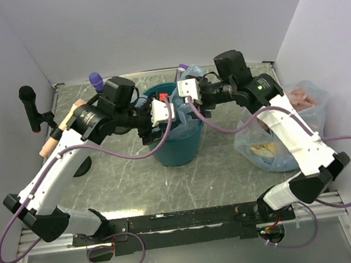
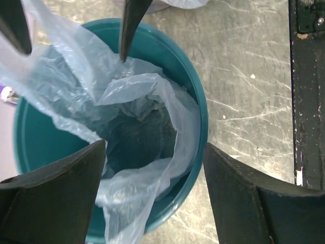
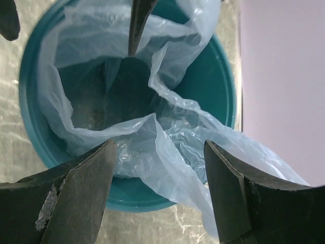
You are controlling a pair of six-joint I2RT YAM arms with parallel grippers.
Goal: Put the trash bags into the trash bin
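Bolted at the near edge of the bench, with both arms folded low at the elbows, then reaching up and inward to meet over mid-bench. At the left pincer (image 2: 155, 175), spread wide and slanted inward, gripping nothing; at the right pincer (image 3: 160, 170), likewise spread wide, slanted inward, just beside the left.
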